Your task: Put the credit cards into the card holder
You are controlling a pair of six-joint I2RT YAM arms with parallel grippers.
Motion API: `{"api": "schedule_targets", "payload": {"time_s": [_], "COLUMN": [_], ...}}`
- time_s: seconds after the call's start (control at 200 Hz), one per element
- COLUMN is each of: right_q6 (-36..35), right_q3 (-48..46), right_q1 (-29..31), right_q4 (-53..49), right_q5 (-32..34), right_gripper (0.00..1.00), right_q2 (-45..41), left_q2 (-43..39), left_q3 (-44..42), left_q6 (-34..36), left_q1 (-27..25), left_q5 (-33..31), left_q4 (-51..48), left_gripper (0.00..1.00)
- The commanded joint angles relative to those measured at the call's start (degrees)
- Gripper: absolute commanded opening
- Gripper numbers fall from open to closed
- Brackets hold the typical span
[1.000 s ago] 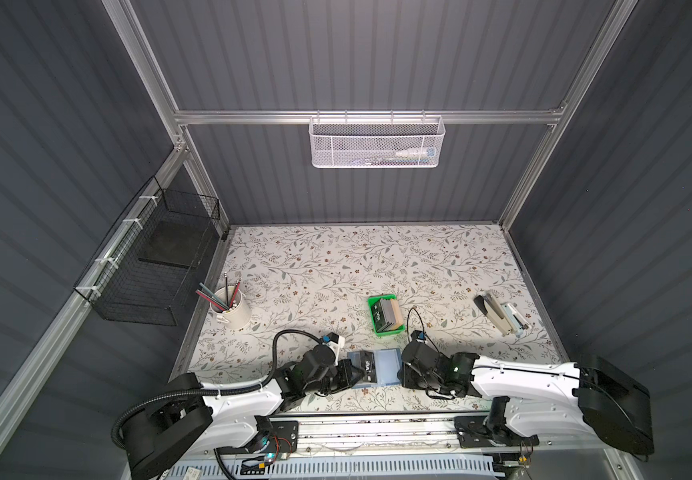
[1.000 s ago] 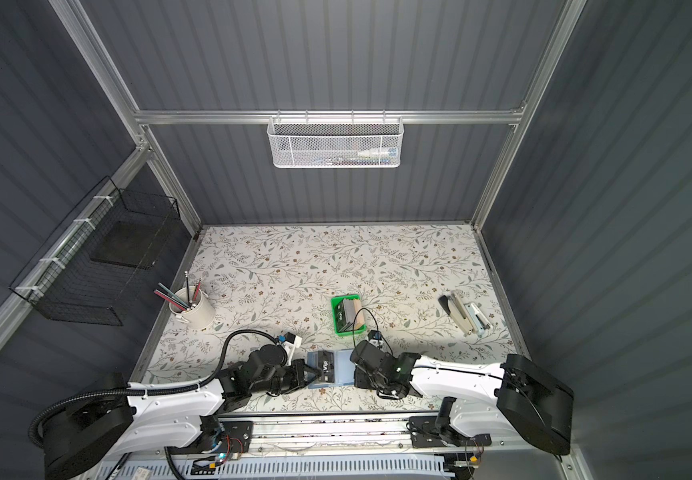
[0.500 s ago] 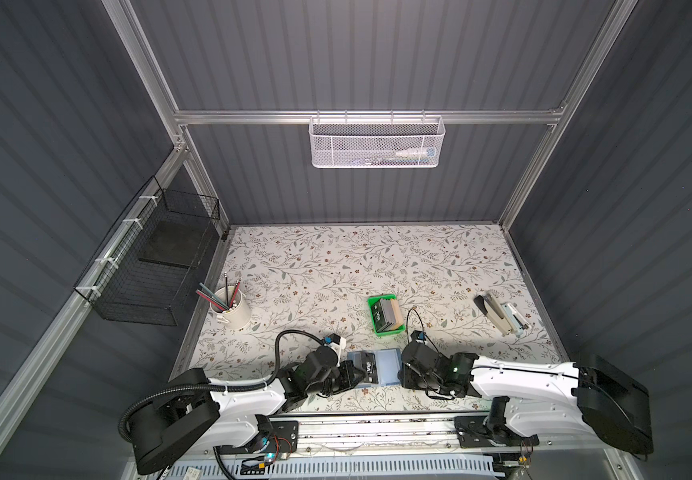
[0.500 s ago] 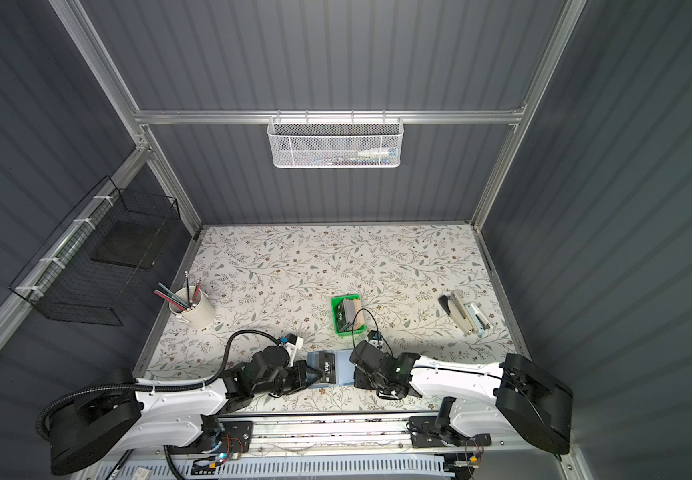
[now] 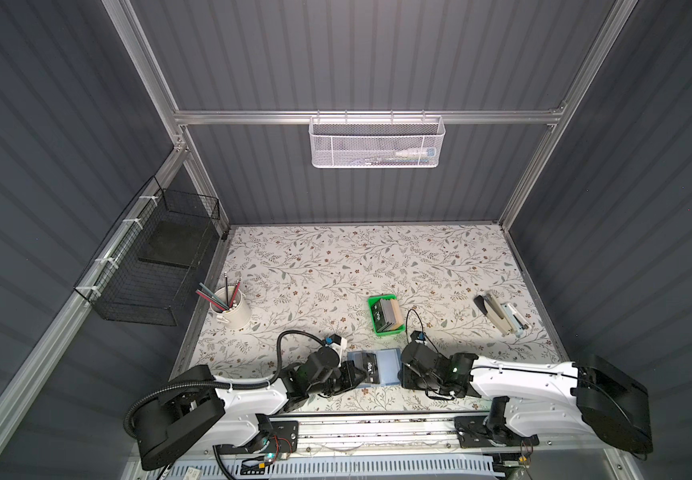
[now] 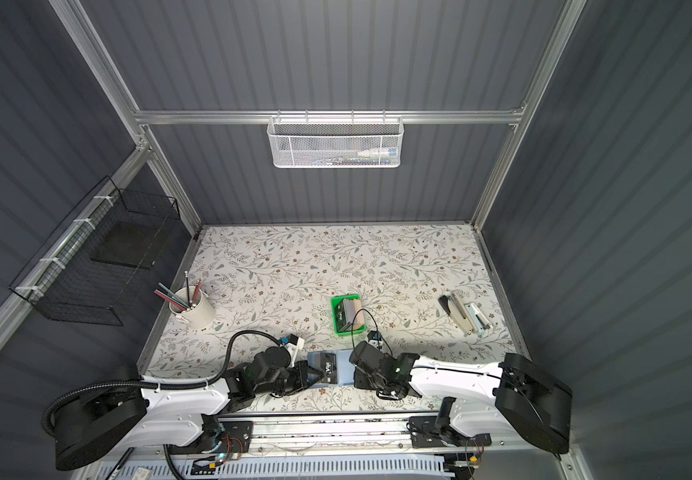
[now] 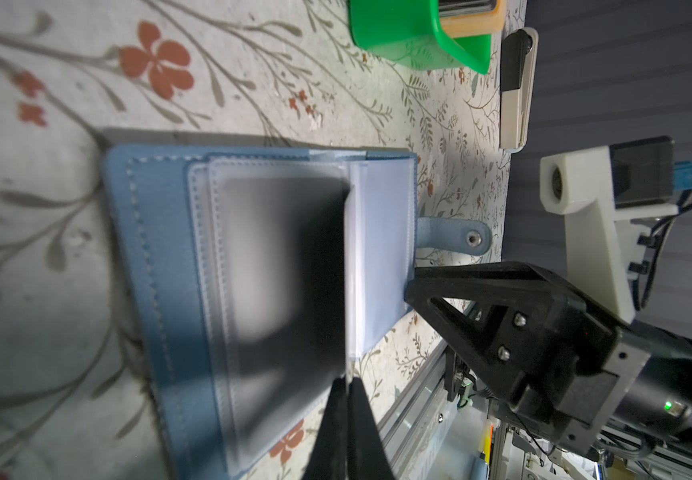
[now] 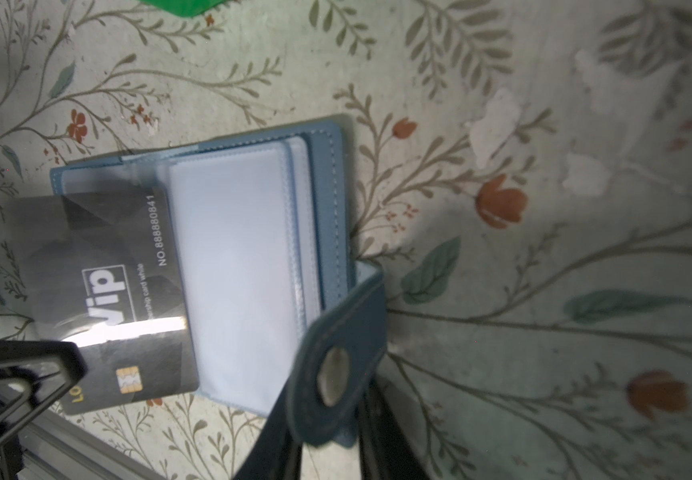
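The blue card holder lies open near the table's front edge, its clear sleeves showing. My left gripper is shut on a dark credit card with white marks, held over the holder's left page. Whether its edge sits in a sleeve I cannot tell. My right gripper is shut on the holder's right cover beside the snap tab. More credit cards stand in a green tray.
A stapler lies at the right. A white cup of pencils stands at the left. A black wire basket hangs on the left wall, a white mesh basket on the back rail. The metal front rail runs just below the holder.
The left arm has shifted slightly, with the dark card staying over the card holder. The right gripper keeps its place at the holder's right edge.
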Motion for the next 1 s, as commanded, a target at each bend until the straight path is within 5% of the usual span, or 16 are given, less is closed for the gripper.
{"api": "schedule_targets", "payload": {"time_s": [0.0,0.996], "right_q6": [0.0,-0.8], "right_q3": [-0.3,1.2], "right_q1": [0.4,0.5], "right_q4": [-0.8,-1.4], "right_q5": [0.8,0.8], "right_gripper": [0.25,0.24], "right_q2": [1.1,3.0], "left_q2": [0.8,6.0], "left_q3": [1.1,1.4], "left_q6": [-0.3,-1.4], "left_q1": [-0.3,-0.4], "left_q5": [-1.5,-0.1], "left_q4": [-0.2,4.9], "left_gripper": [0.0,0.0]}}
